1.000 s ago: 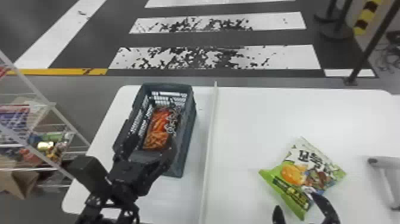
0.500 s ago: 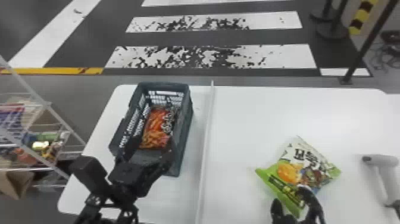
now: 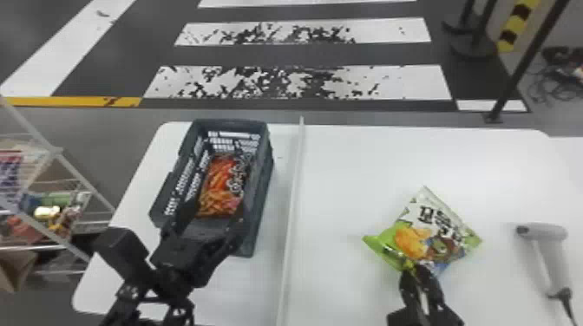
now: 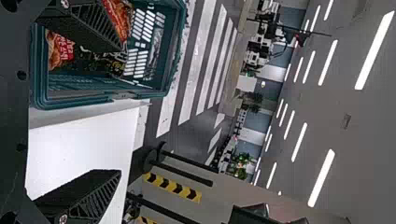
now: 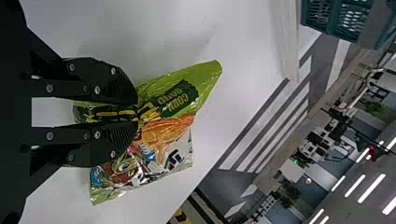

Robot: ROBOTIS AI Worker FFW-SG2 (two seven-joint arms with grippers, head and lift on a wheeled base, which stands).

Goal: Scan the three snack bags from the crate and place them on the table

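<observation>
Green bag [image 3: 433, 238]: lying on the desk [image 3: 368, 164], at four o'clock from the crate [image 3: 260, 195].
Right end effector [image 5: 137, 111]: clenched on the green bag near its six o'clock edge.
Left end effector [image 4: 122, 111]: released, fingers wide apart at the crate.
Feel: probably light and soft, with slick, crinkly film and crushable snacks inside.
Best hold: pinch gathered film near the green end; avoid squeezing the plump middle.
Orange bag [image 3: 221, 186]: resting inside the crate; likely easiest from above, by a loose edge.
Scanner [image 3: 548, 247]: at three o'clock from the green bag, untouched.
</observation>
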